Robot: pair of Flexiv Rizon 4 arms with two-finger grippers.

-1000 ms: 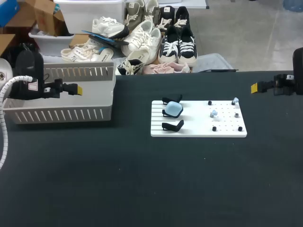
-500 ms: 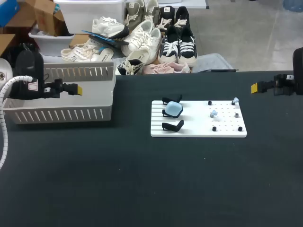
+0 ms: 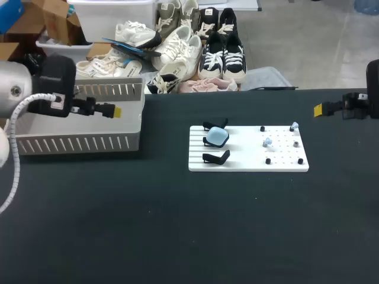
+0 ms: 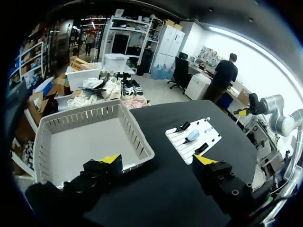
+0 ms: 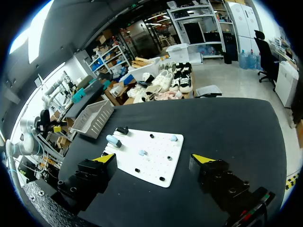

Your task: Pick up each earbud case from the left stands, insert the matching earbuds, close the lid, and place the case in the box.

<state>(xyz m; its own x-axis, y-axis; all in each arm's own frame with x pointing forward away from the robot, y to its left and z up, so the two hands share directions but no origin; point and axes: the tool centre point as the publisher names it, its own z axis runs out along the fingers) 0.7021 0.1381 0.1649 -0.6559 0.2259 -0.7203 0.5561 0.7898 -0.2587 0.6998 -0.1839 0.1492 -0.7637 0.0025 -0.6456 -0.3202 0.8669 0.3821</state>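
Left gripper (image 3: 113, 110) upper left by the white box (image 3: 77, 144), jaws apart, right gripper (image 3: 320, 109) at right edge, jaws apart, blue earbud case (image 3: 217, 137) on the centre white board (image 3: 249, 161).

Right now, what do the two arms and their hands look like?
The left arm has a rounded silver link, a white ribbed cable and a black wrist block. Both the left hand and the right hand are black and blocky, with two fingers tipped bright yellow.

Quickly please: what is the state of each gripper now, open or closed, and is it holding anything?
Left gripper: open, holding nothing.
Right gripper: open, holding nothing.
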